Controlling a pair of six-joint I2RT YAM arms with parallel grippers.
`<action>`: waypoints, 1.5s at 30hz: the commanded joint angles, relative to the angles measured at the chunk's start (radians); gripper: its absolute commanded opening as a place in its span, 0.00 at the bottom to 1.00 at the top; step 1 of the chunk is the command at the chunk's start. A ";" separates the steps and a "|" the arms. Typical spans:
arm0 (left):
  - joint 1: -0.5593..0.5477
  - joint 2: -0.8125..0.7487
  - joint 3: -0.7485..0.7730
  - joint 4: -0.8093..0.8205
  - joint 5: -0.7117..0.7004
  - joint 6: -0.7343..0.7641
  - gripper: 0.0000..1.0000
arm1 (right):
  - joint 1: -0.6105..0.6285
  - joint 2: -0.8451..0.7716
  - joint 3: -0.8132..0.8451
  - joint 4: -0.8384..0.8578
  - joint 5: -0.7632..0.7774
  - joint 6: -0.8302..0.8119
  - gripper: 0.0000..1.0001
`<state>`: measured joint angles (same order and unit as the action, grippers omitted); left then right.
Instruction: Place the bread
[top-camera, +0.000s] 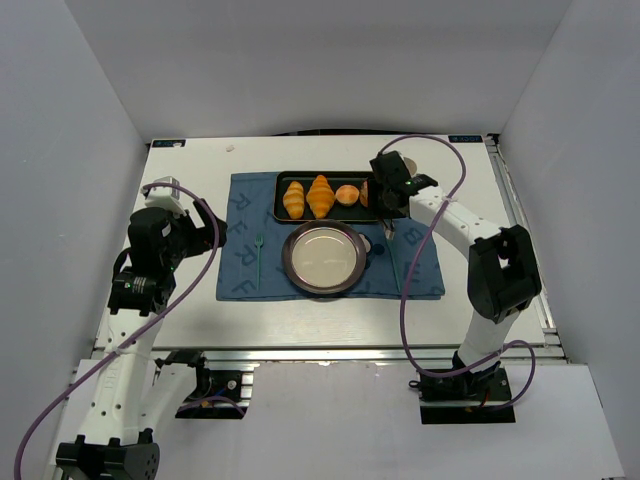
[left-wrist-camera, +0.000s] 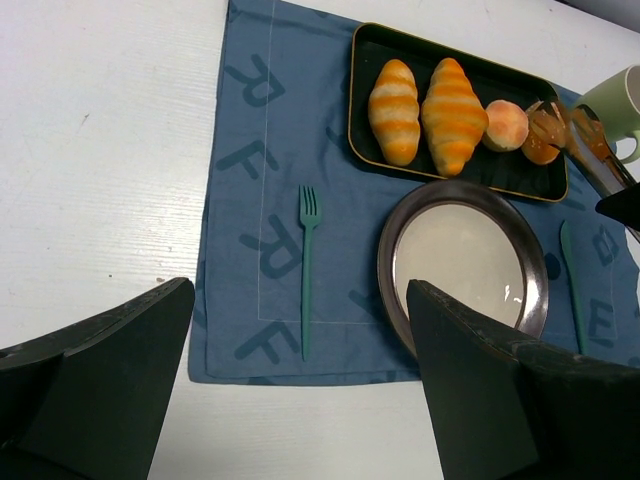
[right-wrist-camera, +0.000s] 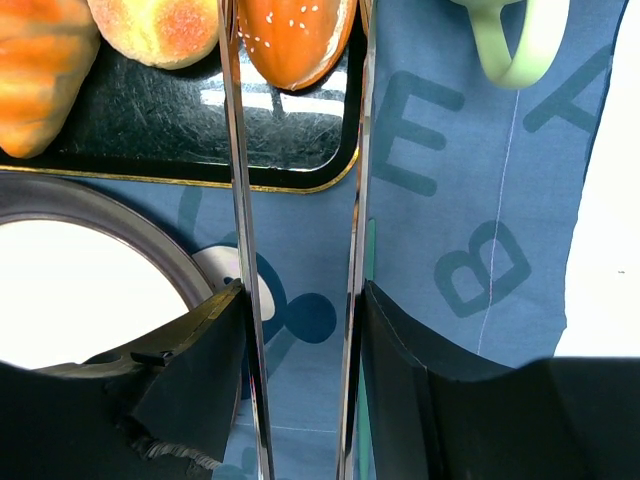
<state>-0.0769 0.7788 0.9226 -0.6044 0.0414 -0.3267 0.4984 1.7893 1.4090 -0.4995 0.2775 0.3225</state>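
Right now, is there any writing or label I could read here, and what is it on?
"E", "B": big dark letters printed on the blue placemat, right side.
"R", "F": same placemat, left side.
Two small stickers at the far edge of the table: too small to read.
No whole words, brands or numbers are legible.

On the right wrist feed, the top edge cuts off the tongs (right-wrist-camera: 243, 200), so I can't see their tips. It also crops the sesame bun (right-wrist-camera: 295, 35) and the green mug (right-wrist-camera: 515, 76). From overhead, my right gripper (top-camera: 385, 200) mostly hides that bun.
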 joint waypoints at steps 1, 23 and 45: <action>-0.003 -0.007 0.015 -0.006 -0.006 0.011 0.98 | 0.006 -0.016 -0.005 0.006 -0.001 0.006 0.53; -0.003 -0.010 0.025 -0.035 -0.024 0.031 0.98 | 0.011 -0.177 0.211 -0.161 0.051 -0.063 0.32; -0.003 -0.064 0.071 -0.126 -0.077 0.012 0.98 | 0.546 -0.294 -0.163 -0.128 0.049 0.122 0.33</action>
<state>-0.0769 0.7322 0.9543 -0.7059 -0.0200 -0.3145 1.0180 1.4933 1.2449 -0.6815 0.3012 0.4076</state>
